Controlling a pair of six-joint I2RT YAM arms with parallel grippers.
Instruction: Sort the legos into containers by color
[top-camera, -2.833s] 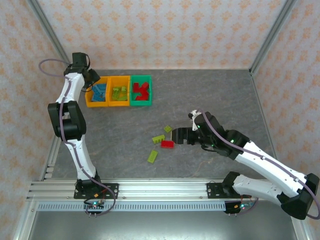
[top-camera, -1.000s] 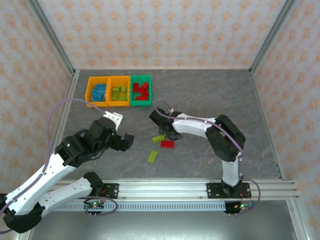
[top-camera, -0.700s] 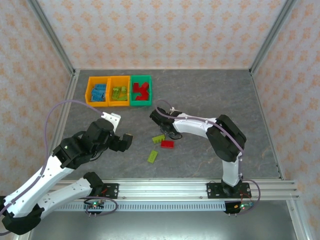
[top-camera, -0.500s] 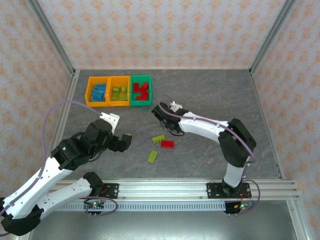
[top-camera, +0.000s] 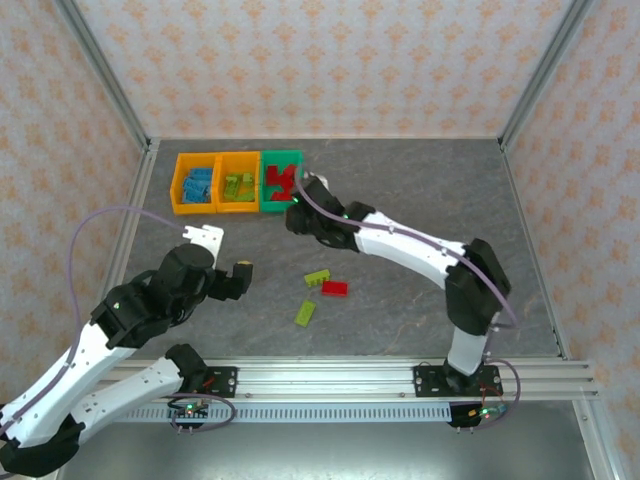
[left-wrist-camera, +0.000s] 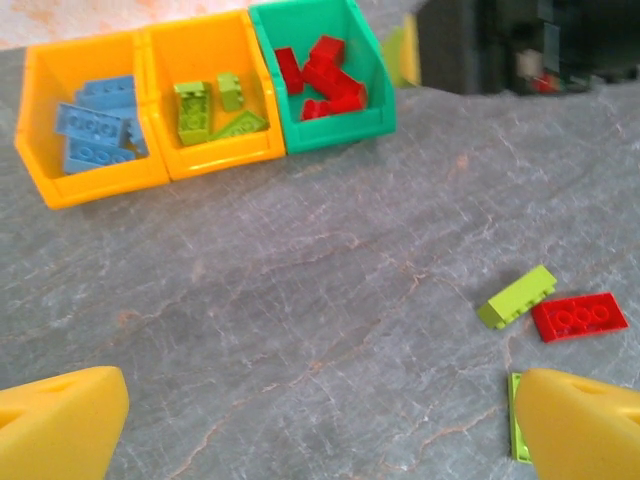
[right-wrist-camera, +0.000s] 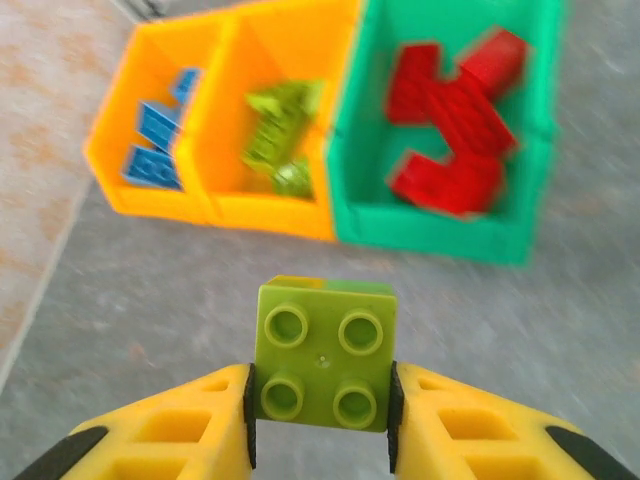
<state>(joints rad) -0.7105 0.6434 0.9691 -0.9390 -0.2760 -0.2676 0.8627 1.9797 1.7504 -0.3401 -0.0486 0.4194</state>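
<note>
Most of the sorting looks done — blue bricks lie in the left orange bin (right-wrist-camera: 150, 200), lime ones in the middle orange bin (right-wrist-camera: 265, 215) and red ones in the green bin (right-wrist-camera: 430, 235), all across the top of my right wrist view. My right pincer (right-wrist-camera: 320, 405) pinches a held lime brick (right-wrist-camera: 325, 365) just short of them. My left pincer (left-wrist-camera: 320, 425) is spread, empty. Near the centre of the top view, the surface (top-camera: 400, 190) holds a loose lime brick (top-camera: 317, 277), a red brick (top-camera: 335, 288) and a second lime brick (top-camera: 306, 313).

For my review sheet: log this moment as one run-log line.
right gripper: shut on lime green brick, near middle orange bin | left gripper: open, empty | loose on table: two lime green bricks, red brick
</note>
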